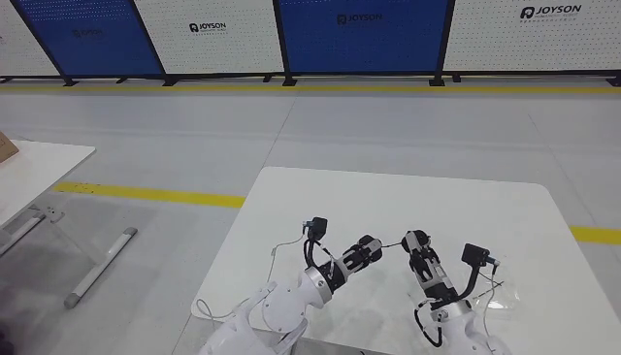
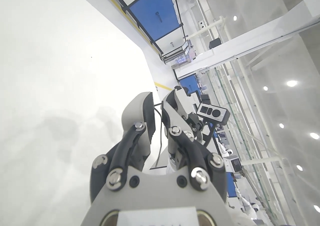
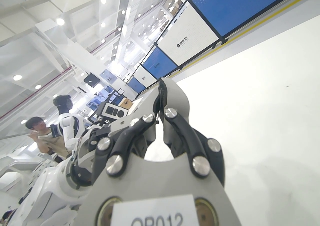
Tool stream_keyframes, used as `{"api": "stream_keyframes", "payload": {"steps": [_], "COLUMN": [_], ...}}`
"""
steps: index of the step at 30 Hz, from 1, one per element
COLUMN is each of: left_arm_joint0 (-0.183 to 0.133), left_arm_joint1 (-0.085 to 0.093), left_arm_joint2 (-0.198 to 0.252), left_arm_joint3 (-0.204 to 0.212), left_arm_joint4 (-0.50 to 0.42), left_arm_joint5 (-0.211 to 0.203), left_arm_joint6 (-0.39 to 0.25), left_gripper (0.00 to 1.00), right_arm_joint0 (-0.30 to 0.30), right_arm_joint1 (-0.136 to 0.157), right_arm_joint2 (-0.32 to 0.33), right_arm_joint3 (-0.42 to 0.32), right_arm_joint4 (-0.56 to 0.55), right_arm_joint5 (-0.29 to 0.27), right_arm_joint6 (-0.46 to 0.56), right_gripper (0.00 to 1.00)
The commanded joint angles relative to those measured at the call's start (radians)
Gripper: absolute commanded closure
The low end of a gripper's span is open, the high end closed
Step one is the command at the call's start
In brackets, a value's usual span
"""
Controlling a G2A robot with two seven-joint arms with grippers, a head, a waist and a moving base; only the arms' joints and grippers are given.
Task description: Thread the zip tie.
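Right claw (image 1: 415, 242) clamping on zip tie (image 3: 161, 92) near bench (image 1: 388, 190) 6 o'clock edge; left claw (image 2: 157, 104) closing on it too. Zip tie seeming light, springy, slippery; gripping near tip advisable.

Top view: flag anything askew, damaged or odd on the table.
Nothing stands out: the thin black zip tie runs between the left hand and the right hand, over the white table.

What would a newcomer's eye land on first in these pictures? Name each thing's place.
Two grippers almost tip to tip above the near part of the white table: the left gripper and the right gripper. A thin black zip tie runs between them, the right gripper shut on it. Behind, blue and white panels line the floor's far side.
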Motion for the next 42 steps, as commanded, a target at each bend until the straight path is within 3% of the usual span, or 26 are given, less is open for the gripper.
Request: {"api": "stream_keyframes", "payload": {"steps": [1,3,6,12,17,29,34,35,37,38,42], "left_arm_joint0": [-0.001,-0.003,-0.005,-0.008,-0.006,-0.001,-0.002,-0.003,-0.005,-0.007,-0.013], "left_arm_joint1": [0.000,0.000,-0.002,-0.004,-0.004,-0.001,-0.003,-0.003,-0.005,-0.005,-0.007], "left_arm_joint2": [0.003,0.006,0.011,0.015,0.016,0.012,0.009,0.010,0.011,0.011,0.012], "left_arm_joint3": [0.000,0.002,0.004,0.006,0.000,-0.002,0.001,0.001,0.003,0.003,0.006], "left_arm_joint4": [0.008,0.022,0.034,0.030,0.020,0.017,0.020,0.019,0.013,0.010,0.004], "left_arm_joint5": [0.002,0.007,0.017,0.016,-0.016,-0.036,-0.011,-0.006,0.008,0.015,0.040], "left_arm_joint6": [0.000,0.000,0.011,0.014,-0.003,-0.029,-0.002,0.000,0.004,0.005,0.013], "left_gripper": [0.86,0.88,1.00,1.00,1.00,1.00,1.00,1.00,1.00,1.00,1.00], "right_arm_joint0": [0.001,0.001,0.002,0.000,0.004,0.016,0.017,0.017,0.019,0.019,0.019], "right_arm_joint1": [0.000,-0.001,-0.001,-0.002,-0.002,-0.001,-0.002,-0.002,-0.001,-0.001,-0.002], "right_arm_joint2": [0.002,0.003,0.005,0.007,0.007,0.013,0.015,0.016,0.015,0.015,0.012], "right_arm_joint3": [0.002,0.004,0.006,0.007,0.013,0.023,0.021,0.021,0.021,0.020,0.020], "right_arm_joint4": [0.001,0.002,0.004,0.003,0.012,0.055,0.069,0.067,0.052,0.047,0.037], "right_arm_joint5": [0.000,-0.001,-0.004,-0.009,-0.016,-0.048,-0.033,-0.027,-0.017,-0.014,-0.010], "right_arm_joint6": [-0.001,-0.002,-0.002,-0.002,0.025,0.088,0.099,0.099,0.101,0.099,0.091], "right_gripper": [1.00,1.00,1.00,1.00,1.00,1.00,1.00,0.92,0.66,0.60,0.58]}}
